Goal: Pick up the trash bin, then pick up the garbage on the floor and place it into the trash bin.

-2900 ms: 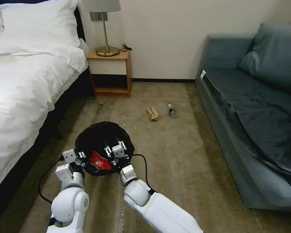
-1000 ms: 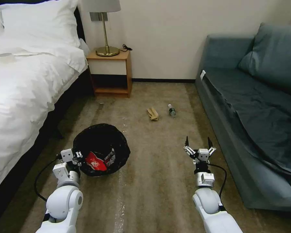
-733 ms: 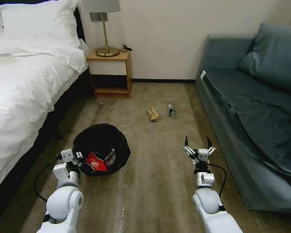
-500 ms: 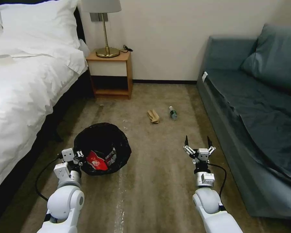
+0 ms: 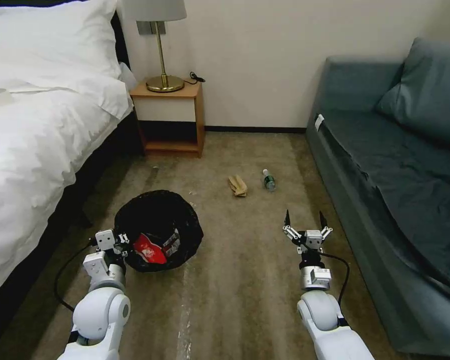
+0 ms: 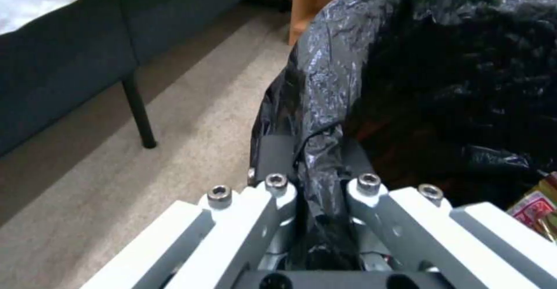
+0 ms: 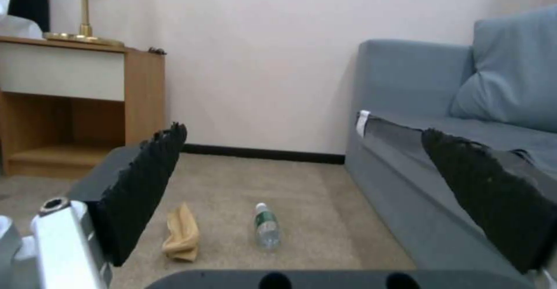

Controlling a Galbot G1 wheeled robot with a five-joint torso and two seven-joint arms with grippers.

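Note:
The trash bin [image 5: 157, 225], lined with a crinkly black bag, hangs low over the carpet at the left. My left gripper [image 5: 124, 240] is shut on its near rim; in the left wrist view the fingers [image 6: 278, 193] pinch the bag's fold on the trash bin [image 6: 441, 75]. A red snack packet [image 5: 150, 250] lies inside the bin, beside another wrapper. My right gripper [image 5: 305, 220] stands open and empty over the carpet. Farther ahead lie garbage pieces: a crumpled tan paper [image 5: 237, 185] and a small clear bottle [image 5: 269, 180]. The right wrist view shows the paper [image 7: 182, 234] and bottle [image 7: 267, 228] between the open fingers [image 7: 145, 193].
A white bed [image 5: 30, 150] runs along the left. A wooden nightstand [image 5: 170, 117] with a brass lamp stands against the far wall. A blue-grey sofa [image 5: 385, 180] lines the right. Open carpet lies between bed and sofa.
My right gripper has left the bin's mouth and swung out to the right, open. The camera has since moved forward, so the paper and bottle sit lower in the picture.

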